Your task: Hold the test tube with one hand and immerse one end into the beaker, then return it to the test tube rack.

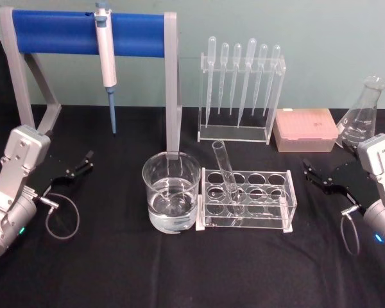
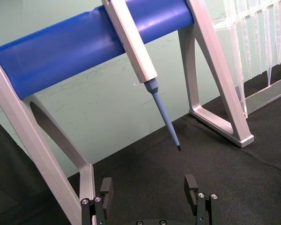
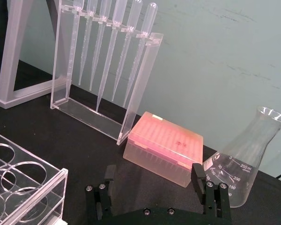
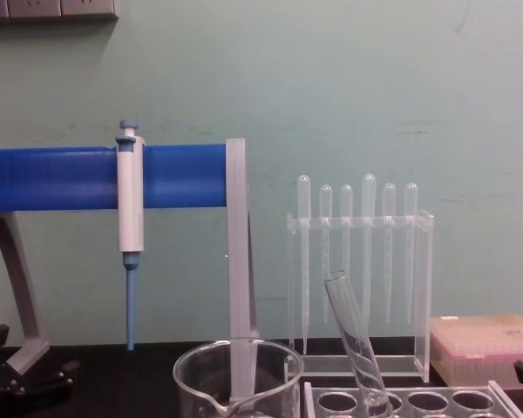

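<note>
Work surface: black cloth is covering the table, and a pale green wall is closing off the background at 12 o'clock.
Test tube (image 1: 226,170): it is standing in the test tube rack (image 1: 276,173), in a hole toward the rack's left end, and is leaning with its open rim toward 11 o'clock in the head view.
Beaker (image 1: 155,192): it is sitting just beside the rack at the rack's 9 o'clock and is holding a clear liquid in its lower part.
Right gripper (image 1: 308,170): it is hovering near the rack at the rack's 3 o'clock, empty, with its jaws spread wide.
Left gripper (image 1: 88,160): it is waiting well apart from the beaker at the beaker's 9 o'clock, empty, with its jaws spread wide, below the micropipette (image 1: 106,58).
Bystanding items: the pipette stand (image 1: 240,90), the pink tip box (image 1: 305,128) and the Erlenmeyer flask (image 1: 362,119) are lining the far edge between 12 and 2 o'clock.
Step in hand, as judged: the tube is not yet grasped, so the approach is coming first.
Arm choice: the right gripper appears the nearer one, with no beaker in its path.
Grasp: take the bare upper length above the rack, with the jaws matching the tube's lean.
Lift: draw along the tube's own axis until the rounded end is clearing the hole, then carry toward 9 o'clock.
Caution: smooth glass is likely slipping under a light squeeze, and side-loading it against the hole is risking tipping the rack.
</note>
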Robot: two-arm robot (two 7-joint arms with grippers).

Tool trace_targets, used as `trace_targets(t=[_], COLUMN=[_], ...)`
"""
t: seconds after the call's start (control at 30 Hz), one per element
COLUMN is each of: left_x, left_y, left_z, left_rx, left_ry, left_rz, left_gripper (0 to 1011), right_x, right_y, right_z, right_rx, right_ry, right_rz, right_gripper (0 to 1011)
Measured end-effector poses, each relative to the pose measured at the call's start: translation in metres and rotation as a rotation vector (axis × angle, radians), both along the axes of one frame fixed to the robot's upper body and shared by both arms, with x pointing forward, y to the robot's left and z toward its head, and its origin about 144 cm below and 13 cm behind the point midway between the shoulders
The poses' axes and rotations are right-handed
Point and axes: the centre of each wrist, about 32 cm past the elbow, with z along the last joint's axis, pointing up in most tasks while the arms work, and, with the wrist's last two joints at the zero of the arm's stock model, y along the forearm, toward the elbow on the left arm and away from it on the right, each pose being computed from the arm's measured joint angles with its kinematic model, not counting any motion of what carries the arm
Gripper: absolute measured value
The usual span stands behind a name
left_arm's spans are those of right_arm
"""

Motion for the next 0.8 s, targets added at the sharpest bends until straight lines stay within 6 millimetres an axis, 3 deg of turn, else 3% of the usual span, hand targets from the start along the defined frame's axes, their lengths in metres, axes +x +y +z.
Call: trace_targets(t=[0.8], left_x=[0.0], left_y=[0.0], left_z=[0.0], left_rx=[0.0], left_ry=[0.0], left_rz=[0.0], left_gripper=[1000], right_x=[0.0], right_y=[0.0], right_z=[0.0], right_rx=[0.0], right_ry=[0.0], right_rz=[0.0], right_gripper=[1002])
